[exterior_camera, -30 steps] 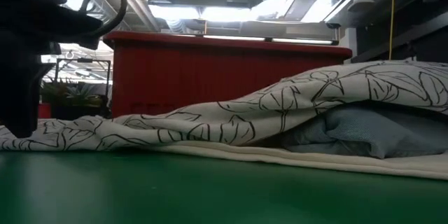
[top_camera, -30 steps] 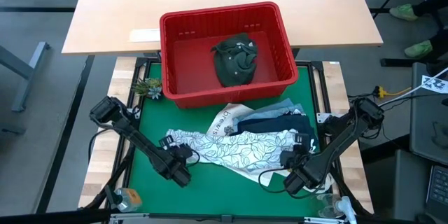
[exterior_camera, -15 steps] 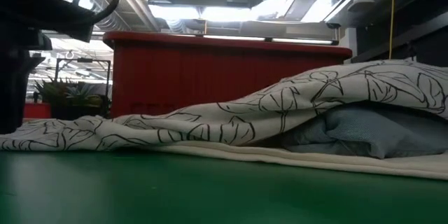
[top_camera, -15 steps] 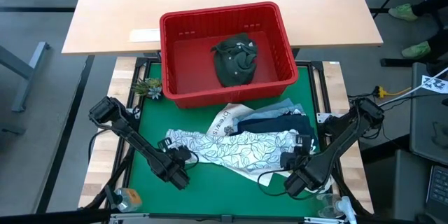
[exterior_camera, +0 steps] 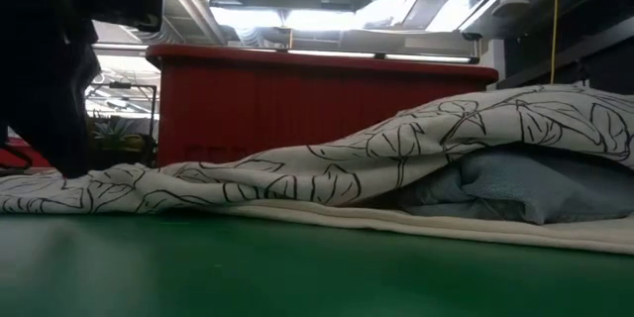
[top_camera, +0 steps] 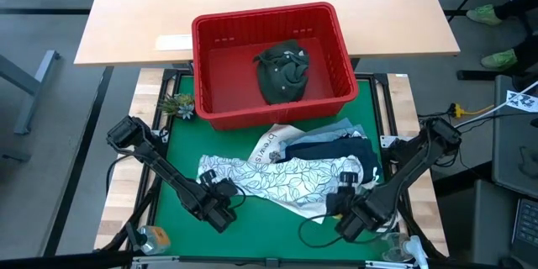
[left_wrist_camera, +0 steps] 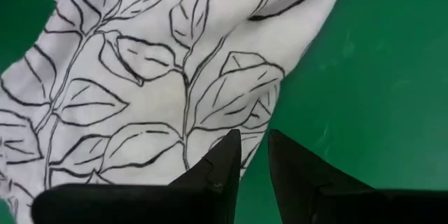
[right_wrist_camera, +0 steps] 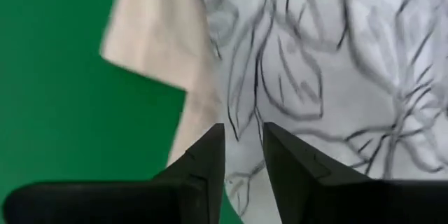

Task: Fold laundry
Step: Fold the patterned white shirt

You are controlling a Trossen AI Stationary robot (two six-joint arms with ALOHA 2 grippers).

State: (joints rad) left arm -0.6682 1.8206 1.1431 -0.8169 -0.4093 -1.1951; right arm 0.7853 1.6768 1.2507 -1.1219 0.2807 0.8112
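Two dark grippers are hovering over the near edge of the white leaf-printed garment (top_camera: 282,181), one toward each end, probably so that the cloth can be lifted and drawn flat for folding. At the near left, the left gripper (left_wrist_camera: 253,155) is holding its narrow fingers slightly apart and empty just above the garment's edge where it is lying against the green table mat (top_camera: 252,227). At the near right, the right gripper (right_wrist_camera: 243,148) is moving empty above the printed edge beside a plain cream strip of cloth (right_wrist_camera: 157,35), its fingers likewise standing narrow. Both arms are reaching inward and low from the table's outer corners, elbows out, wrists angling toward the middle.

Beyond the printed garment, the navy blue garment (top_camera: 324,147) and the light blue denim garment (top_camera: 336,129) are lying partly beneath it, with a white printed tote bag (top_camera: 273,140) just beside them. Farthest back, the red slotted plastic basket (top_camera: 252,25) is holding the dark olive green garment (top_camera: 282,69), bunched, awaiting its turn.
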